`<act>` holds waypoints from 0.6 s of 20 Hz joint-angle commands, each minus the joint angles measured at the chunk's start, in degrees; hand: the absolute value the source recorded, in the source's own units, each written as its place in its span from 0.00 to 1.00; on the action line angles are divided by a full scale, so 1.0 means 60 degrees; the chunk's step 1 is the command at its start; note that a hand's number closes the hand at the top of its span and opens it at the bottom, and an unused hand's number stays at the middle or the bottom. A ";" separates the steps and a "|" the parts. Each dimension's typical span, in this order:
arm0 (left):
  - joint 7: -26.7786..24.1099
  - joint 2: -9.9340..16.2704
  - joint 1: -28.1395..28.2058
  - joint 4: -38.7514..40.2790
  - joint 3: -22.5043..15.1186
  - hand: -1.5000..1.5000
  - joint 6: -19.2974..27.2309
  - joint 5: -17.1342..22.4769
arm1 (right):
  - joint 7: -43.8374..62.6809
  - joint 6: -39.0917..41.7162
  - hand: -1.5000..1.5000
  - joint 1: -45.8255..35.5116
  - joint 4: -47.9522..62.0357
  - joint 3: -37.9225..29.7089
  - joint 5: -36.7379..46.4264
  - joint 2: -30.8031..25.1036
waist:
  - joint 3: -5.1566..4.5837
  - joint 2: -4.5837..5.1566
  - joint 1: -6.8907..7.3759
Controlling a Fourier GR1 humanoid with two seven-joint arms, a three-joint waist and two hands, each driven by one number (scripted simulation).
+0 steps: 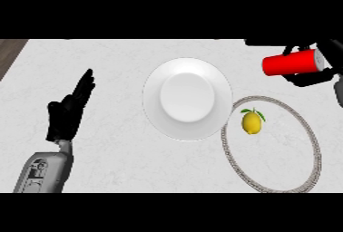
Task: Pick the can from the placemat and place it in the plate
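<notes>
A red can (292, 63) lies on its side in the air at the upper right, with my right hand (310, 79) curled round it; the fingers show above and below the can. The white plate (188, 99) sits at the counter's middle, to the left of the can and lower in the view. The round placemat (271, 144) with a braided rim lies at the right, below the can. My left hand (69, 112) rests open at the left, fingers pointing up, far from the plate.
A yellow lemon (251, 122) with a green leaf lies on the placemat's upper left part, close to the plate's right rim. The marble counter's left edge (15, 53) meets dark wood at the top left corner.
</notes>
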 commanded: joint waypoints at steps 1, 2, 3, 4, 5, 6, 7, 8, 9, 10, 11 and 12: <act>0.0327 0.0045 -0.0310 -0.0065 0.0204 0.50 0.0016 0.0105 | 0.0628 0.0929 1.00 -0.0177 -0.0899 0.0280 -0.0406 0.0740 | -0.0005 -0.0023 -0.0077; -0.0371 0.0218 0.0183 0.0180 0.0220 0.50 -0.0312 0.0162 | 0.0489 0.1103 1.00 -0.0444 -0.0625 0.0276 -0.0488 0.0786 | -0.0005 0.0002 -0.0011; 0.0050 0.0107 -0.0314 0.0263 0.0269 0.50 -0.0055 0.0060 | 0.0879 0.1283 1.00 -0.0138 -0.1128 0.0358 -0.0542 0.0924 | -0.0004 -0.0010 -0.0083; 0.0193 -0.0108 -0.0291 0.0162 0.0058 0.50 0.0193 -0.0152 | 0.1859 0.1319 1.00 -0.0612 -0.1192 0.0596 -0.0390 0.1430 | -0.0007 -0.0019 -0.0062; 0.0165 -0.0005 -0.0231 -0.0004 0.0119 0.50 0.0082 -0.0083 | 0.1815 0.1098 1.00 -0.0209 -0.1341 0.0771 -0.0310 0.1756 | -0.0004 -0.0016 -0.0055; 0.0342 -0.0189 -0.0045 -0.0326 -0.0080 0.50 0.0077 -0.0067 | 0.2342 0.1386 1.00 -0.0874 -0.1191 0.0858 -0.0254 0.1841 | -0.0004 -0.0015 0.0015; 0.0343 0.0238 -0.0255 -0.0120 0.0315 0.50 -0.0204 0.0156 | 0.2634 0.1265 1.00 -0.0879 -0.1145 0.0977 -0.0197 0.2220 | -0.0005 -0.0004 0.0017; -0.0310 -0.0183 0.0437 -0.0252 -0.0109 0.50 0.0068 -0.0198 | 0.2628 0.1757 1.00 -0.0409 -0.1903 0.0901 -0.0521 0.2078 | -0.0005 -0.0024 -0.0060; 0.0369 -0.0049 -0.0199 -0.0179 0.0099 0.50 0.0026 -0.0043 | 0.3276 0.1522 1.00 -0.0353 -0.2464 0.1264 -0.0340 0.2711 | -0.0005 -0.0040 -0.0108; -0.0403 0.0339 0.0018 0.0266 0.0521 0.50 -0.0441 0.0313 | 0.3006 0.1580 1.00 -0.0865 -0.1688 0.1201 -0.0273 0.2560 | -0.0006 0.0011 -0.0005; -0.0039 -0.0036 -0.0159 0.0092 0.0172 0.50 -0.0086 0.0025 | 0.2908 0.1225 1.00 -0.1029 -0.1163 0.1426 -0.0039 0.2967 | -0.0002 0.0030 0.0052; -0.0302 -0.0088 -0.0127 0.0501 0.0150 0.50 -0.0070 -0.0071 | 0.2955 0.1108 1.00 -0.0353 -0.1798 0.1640 -0.0009 0.3239 | -0.0003 0.0013 -0.0044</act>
